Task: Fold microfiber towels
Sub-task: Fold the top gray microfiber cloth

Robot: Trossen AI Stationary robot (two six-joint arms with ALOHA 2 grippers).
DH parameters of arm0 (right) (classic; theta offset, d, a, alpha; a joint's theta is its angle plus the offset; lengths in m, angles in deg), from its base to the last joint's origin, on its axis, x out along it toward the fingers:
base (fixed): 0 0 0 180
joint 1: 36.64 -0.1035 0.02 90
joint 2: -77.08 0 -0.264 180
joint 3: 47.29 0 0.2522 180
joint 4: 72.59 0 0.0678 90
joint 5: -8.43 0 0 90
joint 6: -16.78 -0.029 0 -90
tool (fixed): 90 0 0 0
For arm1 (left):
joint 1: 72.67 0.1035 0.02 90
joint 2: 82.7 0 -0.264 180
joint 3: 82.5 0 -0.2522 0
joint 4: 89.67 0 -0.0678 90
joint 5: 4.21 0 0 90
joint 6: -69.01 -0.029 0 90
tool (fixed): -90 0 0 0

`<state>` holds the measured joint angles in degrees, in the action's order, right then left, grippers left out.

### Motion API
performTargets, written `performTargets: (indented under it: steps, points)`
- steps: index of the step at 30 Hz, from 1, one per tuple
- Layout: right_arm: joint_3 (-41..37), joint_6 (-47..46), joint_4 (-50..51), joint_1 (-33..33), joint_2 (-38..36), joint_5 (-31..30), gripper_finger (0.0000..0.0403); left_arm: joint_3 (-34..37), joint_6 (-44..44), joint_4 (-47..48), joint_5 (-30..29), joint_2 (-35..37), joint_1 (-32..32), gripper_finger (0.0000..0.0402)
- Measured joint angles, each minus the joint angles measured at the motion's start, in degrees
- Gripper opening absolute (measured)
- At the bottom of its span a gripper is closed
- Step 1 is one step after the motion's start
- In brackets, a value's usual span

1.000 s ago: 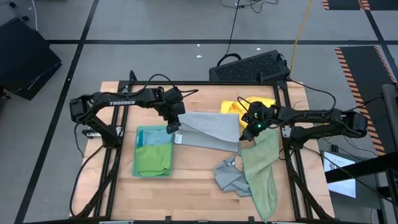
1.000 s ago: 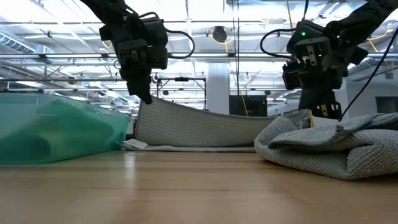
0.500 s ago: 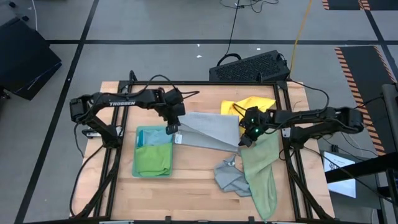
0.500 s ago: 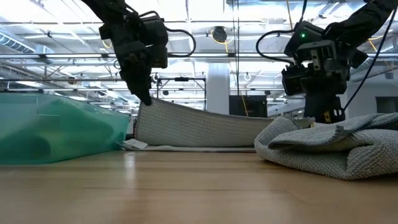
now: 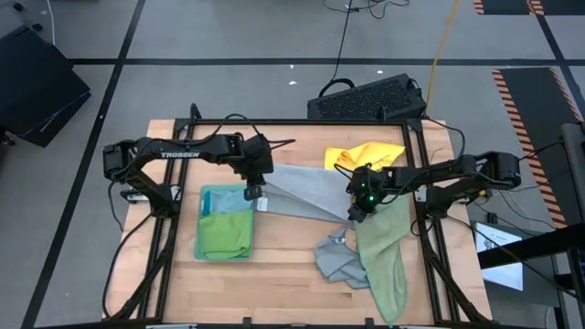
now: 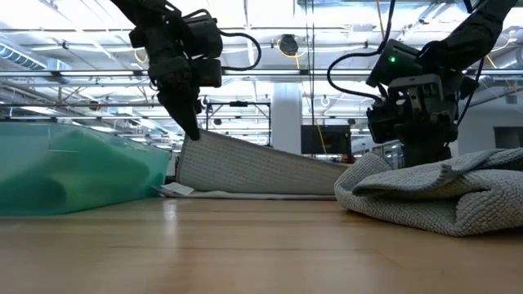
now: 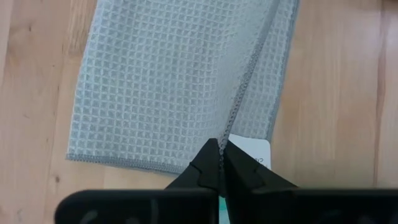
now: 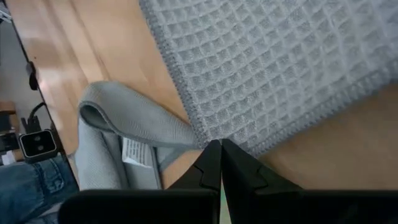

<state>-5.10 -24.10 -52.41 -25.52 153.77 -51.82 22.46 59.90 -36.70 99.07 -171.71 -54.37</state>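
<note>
Saw left claw (image 5: 254, 189) and right claw (image 5: 356, 212) pinched shut on grey towel (image 5: 306, 192) corners. Feared thin hem slipping mid-fold, or snagging sage towel (image 5: 382, 251) alongside.

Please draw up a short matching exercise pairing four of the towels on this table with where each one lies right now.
Things:
1. grey waffle towel
2. yellow towel
3. bright green towel
4. pale sage towel

Places:
A. at the far edge of the table, near the keyboard
B. on the folded stack on the left arm's side
C. lying flat toward the front edge on the right arm's side
D. in mid-table, pinched at one corner by the left gripper and at another by the right gripper

Pairs: 1-D, 2-A, 3-B, 4-C
</note>
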Motion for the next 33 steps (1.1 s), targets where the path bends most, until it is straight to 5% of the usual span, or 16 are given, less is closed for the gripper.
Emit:
performTargets:
  steps: [6,19,28,33]
  points:
    - [0.0,-0.2,-2.0,0.0,1.0,-1.5,0.0015,0.0,0.0,0.1,0.0,0.0,0.0,0.0017]
    - [0.0,-4.9,1.7,0.0,-6.0,-0.4,0.0125,0.0,0.0,0.0,1.6,0.0,-0.1,0.0019]
    - [0.0,-6.1,3.8,0.0,-13.7,-1.6,0.0134,0.0,-2.8,0.2,5.6,0.0,-0.1,0.0021]
    - [0.0,-6.6,4.0,0.0,-14.8,-3.1,0.0134,0.0,-2.6,1.0,7.2,0.0,-0.2,0.0063]
